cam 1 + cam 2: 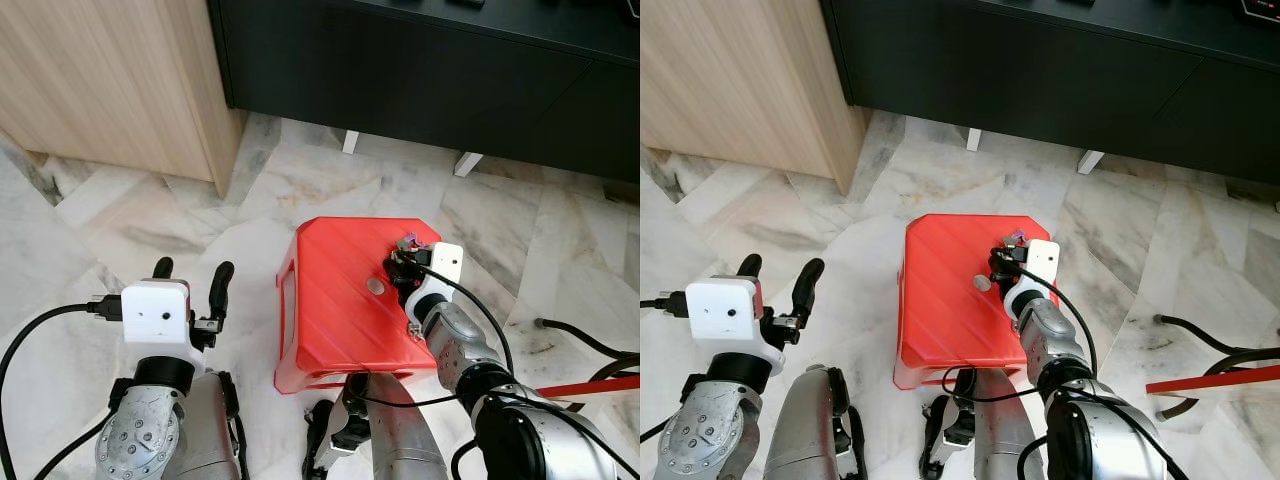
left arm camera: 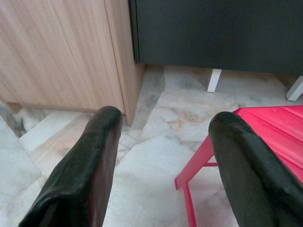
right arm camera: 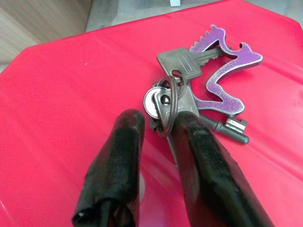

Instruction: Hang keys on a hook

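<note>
the keys [image 3: 189, 90] are lying on the red stool [image 1: 330, 300], toward its 2 o'clock corner. the right gripper [image 3: 158, 125] is being held at them, fingers slightly apart around the ring. the left gripper [image 1: 190, 272] is being held apart over the floor [image 1: 120, 230].

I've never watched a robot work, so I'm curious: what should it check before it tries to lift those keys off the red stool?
1. Keys lying flat on the red stool: ok.
2. Right pincer down at the keys, fingers straddling the key ring: ok.
3. Fingers closed firmly on the ring: not ok, a gap remains.
4. Left pincer open and away from the stool top: ok.
5. Hook to hang them on located: cannot tell.
</note>
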`<state>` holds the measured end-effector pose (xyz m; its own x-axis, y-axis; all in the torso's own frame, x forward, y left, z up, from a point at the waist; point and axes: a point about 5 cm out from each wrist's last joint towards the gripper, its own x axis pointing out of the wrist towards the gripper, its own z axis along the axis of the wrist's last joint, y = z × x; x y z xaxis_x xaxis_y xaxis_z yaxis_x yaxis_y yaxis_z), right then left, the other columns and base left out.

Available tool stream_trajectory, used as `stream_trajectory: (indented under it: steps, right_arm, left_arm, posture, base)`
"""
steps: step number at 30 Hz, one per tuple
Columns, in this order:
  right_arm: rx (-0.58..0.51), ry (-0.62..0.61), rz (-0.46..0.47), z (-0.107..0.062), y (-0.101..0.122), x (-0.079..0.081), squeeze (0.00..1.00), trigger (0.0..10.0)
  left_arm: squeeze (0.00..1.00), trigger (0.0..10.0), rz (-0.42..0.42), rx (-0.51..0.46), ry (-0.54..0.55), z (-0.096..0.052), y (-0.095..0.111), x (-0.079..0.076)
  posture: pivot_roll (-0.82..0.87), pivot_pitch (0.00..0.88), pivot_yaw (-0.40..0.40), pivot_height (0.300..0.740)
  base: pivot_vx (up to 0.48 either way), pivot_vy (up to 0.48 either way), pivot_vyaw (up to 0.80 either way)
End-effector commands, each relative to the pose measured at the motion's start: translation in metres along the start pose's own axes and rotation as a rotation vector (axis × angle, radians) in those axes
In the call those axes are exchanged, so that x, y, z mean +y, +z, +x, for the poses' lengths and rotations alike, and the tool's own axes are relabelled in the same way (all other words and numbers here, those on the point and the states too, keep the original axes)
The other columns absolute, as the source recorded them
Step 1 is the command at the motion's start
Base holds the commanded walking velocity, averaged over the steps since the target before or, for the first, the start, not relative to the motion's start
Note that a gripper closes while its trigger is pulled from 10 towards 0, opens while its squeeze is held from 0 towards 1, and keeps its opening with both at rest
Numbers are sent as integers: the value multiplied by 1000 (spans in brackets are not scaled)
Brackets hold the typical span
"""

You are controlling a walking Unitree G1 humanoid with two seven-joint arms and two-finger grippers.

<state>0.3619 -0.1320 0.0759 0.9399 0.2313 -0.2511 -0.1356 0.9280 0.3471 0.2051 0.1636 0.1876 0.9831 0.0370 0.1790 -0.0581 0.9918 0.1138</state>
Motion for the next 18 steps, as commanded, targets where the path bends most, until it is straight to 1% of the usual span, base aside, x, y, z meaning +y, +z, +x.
stream_trajectory:
  steps: [1, 9, 13, 18]
  right_arm:
    - [26, -21, 11, -5, -12, -7, 0, 0]
    - [21, -13, 11, -5, -13, -4, 0, 0]
    - [-2, -16, 4, -5, -12, -3, 0, 0]
    - [-90, 36, 17, -3, -2, 5, 0, 0]
  left_arm:
    - [0, 10000, -2, 15, 1, -3, -1, 0]
    - [0, 10000, 2, 19, 1, -3, -3, 0]
    - [0, 10000, 2, 22, 0, -3, -5, 0]
    - [0, 10000, 0, 16, 1, 2, -7, -1]
  posture:
    - [201, 440, -205, 613]
    - [200, 435, -205, 613]
    - [195, 430, -204, 613]
    - [188, 404, -206, 613]
  base:
    - [0, 0, 0]
    - [0, 0, 0]
    - [0, 0, 0]
    - [0, 0, 0]
